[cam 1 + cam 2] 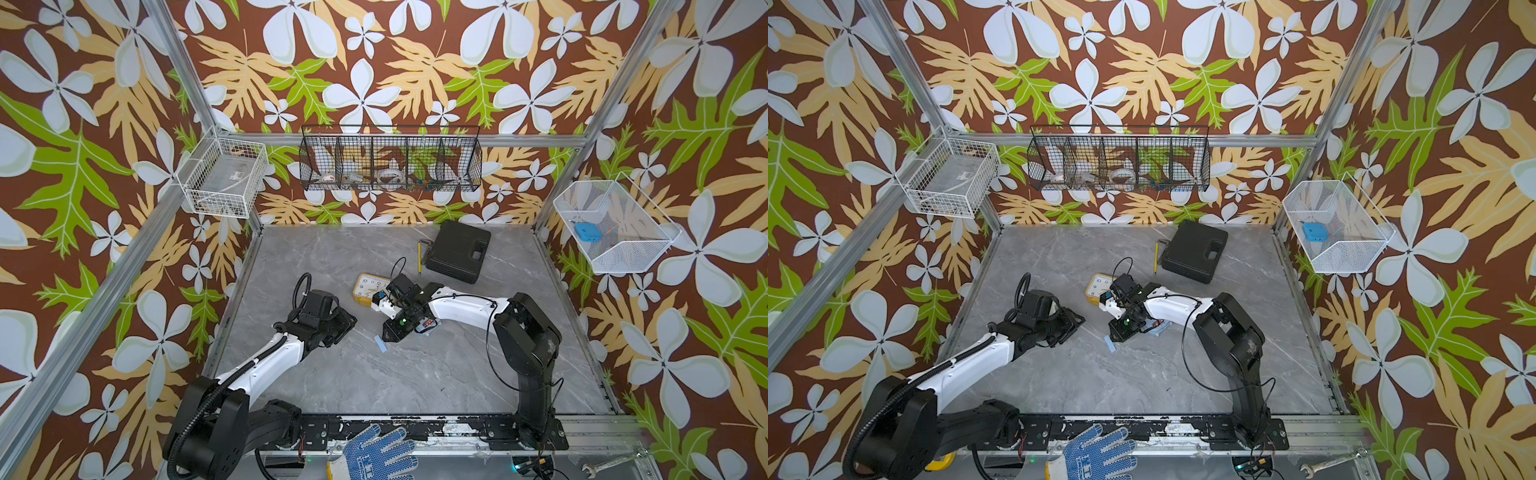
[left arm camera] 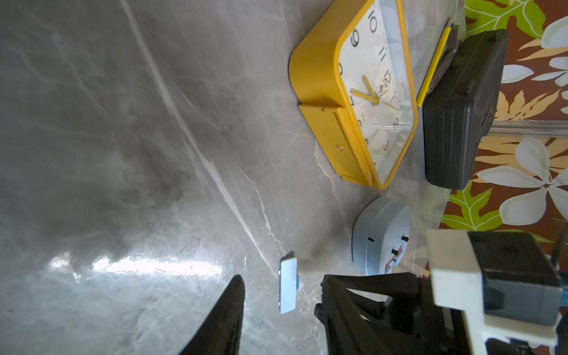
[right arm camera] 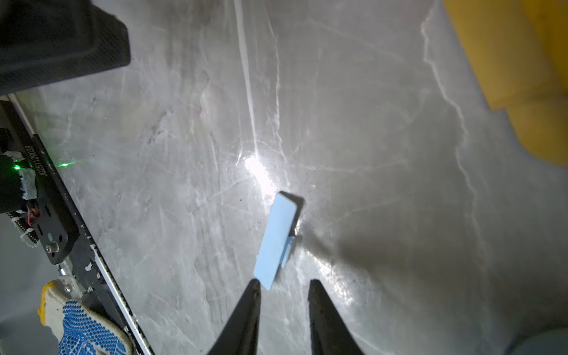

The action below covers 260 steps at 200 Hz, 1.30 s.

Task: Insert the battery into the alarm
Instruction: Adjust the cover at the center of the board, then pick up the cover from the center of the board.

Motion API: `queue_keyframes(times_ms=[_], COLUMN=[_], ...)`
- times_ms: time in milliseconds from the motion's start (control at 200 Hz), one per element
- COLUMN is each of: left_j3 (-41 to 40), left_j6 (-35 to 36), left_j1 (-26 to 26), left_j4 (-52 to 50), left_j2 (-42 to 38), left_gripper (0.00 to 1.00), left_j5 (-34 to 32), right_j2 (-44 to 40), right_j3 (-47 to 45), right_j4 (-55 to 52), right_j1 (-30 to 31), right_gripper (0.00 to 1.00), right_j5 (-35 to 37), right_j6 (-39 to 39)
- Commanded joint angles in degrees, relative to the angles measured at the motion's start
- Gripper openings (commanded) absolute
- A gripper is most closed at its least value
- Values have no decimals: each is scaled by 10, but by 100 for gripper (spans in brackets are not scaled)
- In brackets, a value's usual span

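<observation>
The pale blue alarm lies back-up on the grey bench at mid-frame in both top views, largely under the low-stretched right arm. A yellow clock sits just above it. Its loose cover lies just ahead of the right tool, whose jaws are parted and empty. The left tool, to the left, is likewise parted and empty.

Both top views looked down over the whole table; wrist views skimmed it closely, both showing the blue lid.
</observation>
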Motion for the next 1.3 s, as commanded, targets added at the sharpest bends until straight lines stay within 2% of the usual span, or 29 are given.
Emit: queue_keyframes(times_ms=[0, 285, 766, 1296], left_j3=[4, -2, -6, -27], left_j6=[15, 35, 33, 21], left_j1=[1, 3, 5, 5], left_j4=[12, -1, 7, 14], left_j2=[5, 11, 20, 4], left_gripper=[44, 44, 44, 44], left_j5=[9, 10, 13, 10], right_j2=[6, 31, 57, 62], right_j3=[4, 15, 45, 45], right_j4=[-3, -1, -32, -55], right_j1=[1, 7, 7, 8], right_gripper=[33, 33, 24, 19], right_j5=[5, 8, 4, -10], right_j6=[8, 23, 23, 40])
